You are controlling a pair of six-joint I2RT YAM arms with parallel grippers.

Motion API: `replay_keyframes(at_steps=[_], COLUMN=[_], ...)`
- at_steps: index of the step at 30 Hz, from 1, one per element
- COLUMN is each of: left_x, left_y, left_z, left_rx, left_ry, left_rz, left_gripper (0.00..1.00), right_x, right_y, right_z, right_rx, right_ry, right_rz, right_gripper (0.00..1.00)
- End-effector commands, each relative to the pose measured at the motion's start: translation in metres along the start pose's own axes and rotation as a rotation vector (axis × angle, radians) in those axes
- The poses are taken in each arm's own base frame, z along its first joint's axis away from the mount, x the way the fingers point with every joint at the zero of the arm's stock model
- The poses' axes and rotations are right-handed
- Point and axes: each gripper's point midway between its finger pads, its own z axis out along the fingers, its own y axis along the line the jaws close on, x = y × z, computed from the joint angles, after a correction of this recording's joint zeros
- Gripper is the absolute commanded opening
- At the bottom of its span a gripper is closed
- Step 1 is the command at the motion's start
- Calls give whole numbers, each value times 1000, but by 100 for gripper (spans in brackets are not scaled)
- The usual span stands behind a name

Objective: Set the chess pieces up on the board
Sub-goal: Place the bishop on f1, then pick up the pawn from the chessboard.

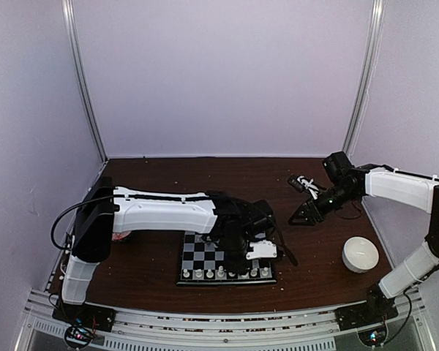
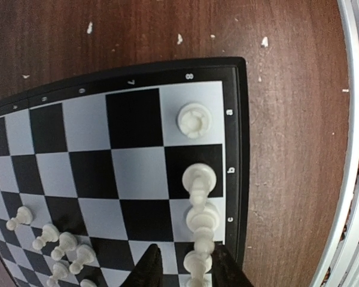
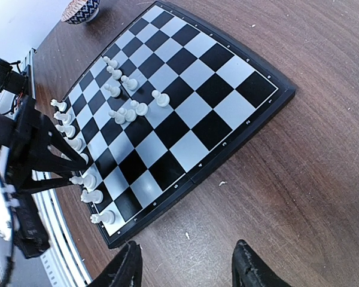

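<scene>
The black-and-white board (image 1: 197, 252) lies at the near middle of the table. White chess pieces (image 1: 219, 273) stand in a row along its near edge. In the left wrist view a rook (image 2: 192, 119) and further pieces (image 2: 201, 218) line the board's (image 2: 137, 173) right column, and loose pawns (image 2: 48, 236) cluster at lower left. My left gripper (image 2: 188, 269) is open low over that column, its fingers on either side of one piece (image 2: 197, 261). My right gripper (image 3: 188, 269) is open and empty over bare table beside the board (image 3: 218, 57).
A white bowl (image 1: 360, 254) sits at the right near my right arm. A patterned bowl (image 3: 81, 9) stands to the left of the board. Pale crumbs (image 2: 180, 38) dot the brown table. A metal rail (image 2: 353, 149) runs along the table's near edge.
</scene>
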Motion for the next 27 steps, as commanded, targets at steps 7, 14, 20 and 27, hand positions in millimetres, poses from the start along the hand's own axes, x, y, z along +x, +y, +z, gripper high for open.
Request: replay_keyframes(at_steps=[7, 14, 20, 27], left_x=[-30, 40, 90, 139], left_y=[62, 140, 169, 187], left_z=[-145, -182, -159, -151], left_rx=[-229, -299, -318, -358], left_ry=[-345, -475, -469, -387], left_rz=[-140, -523, -795, -921], left_gripper=[30, 35, 35, 35], right_x=[-21, -53, -67, -84], right_y=[7, 19, 28, 33], right_z=[-19, -35, -11, 48], right_rx=[20, 115, 56, 50], right_ry=[-49, -160, -17, 129], right_rz=[-72, -217, -340, -319], right_gripper=[54, 100, 98, 56])
